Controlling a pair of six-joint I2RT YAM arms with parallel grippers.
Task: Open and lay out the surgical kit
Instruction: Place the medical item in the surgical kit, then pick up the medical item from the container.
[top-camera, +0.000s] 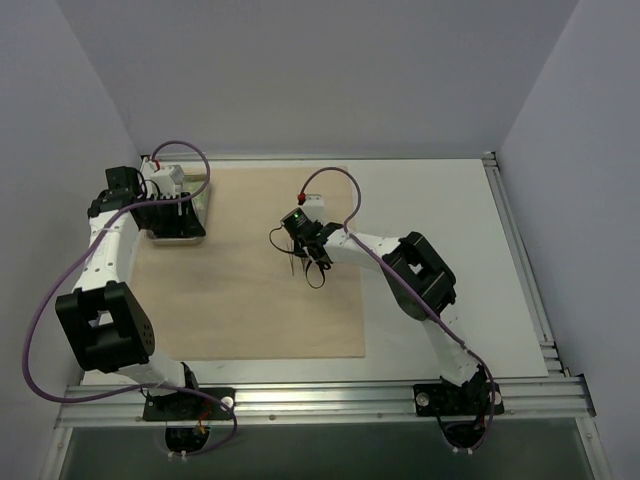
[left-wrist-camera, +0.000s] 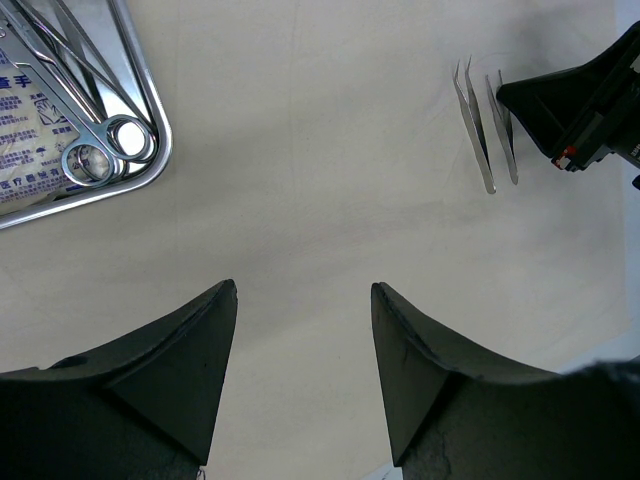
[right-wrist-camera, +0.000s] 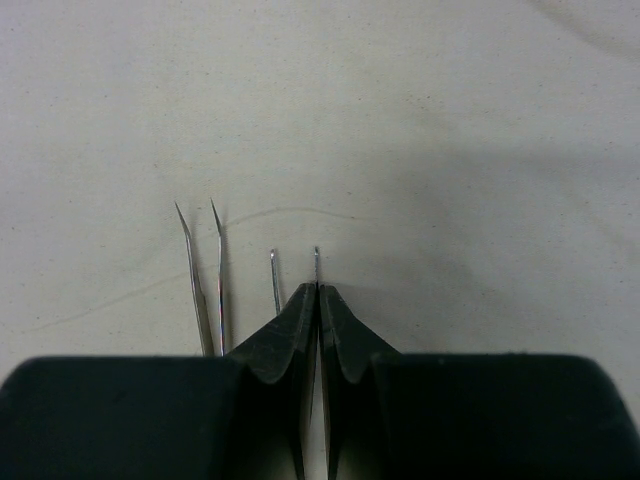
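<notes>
The beige cloth wrap (top-camera: 250, 310) lies spread flat on the table. The steel tray (top-camera: 186, 240) sits at its far left corner. In the left wrist view the tray (left-wrist-camera: 160, 150) holds scissor-like instruments (left-wrist-camera: 105, 150) and a blue/white packet (left-wrist-camera: 30, 130). My left gripper (left-wrist-camera: 303, 287) is open and empty above the cloth beside the tray. Two tweezers (left-wrist-camera: 485, 130) lie side by side mid-cloth. My right gripper (right-wrist-camera: 318, 287) is shut on one arm of the blunt-tipped tweezers (right-wrist-camera: 316, 258). The pointed tweezers (right-wrist-camera: 205, 270) lie just left of it.
The white table (top-camera: 430, 250) shows to the right of the cloth, with grey walls on three sides. An aluminium rail (top-camera: 330, 400) runs along the near edge. Purple cables (top-camera: 60, 290) hang from both arms.
</notes>
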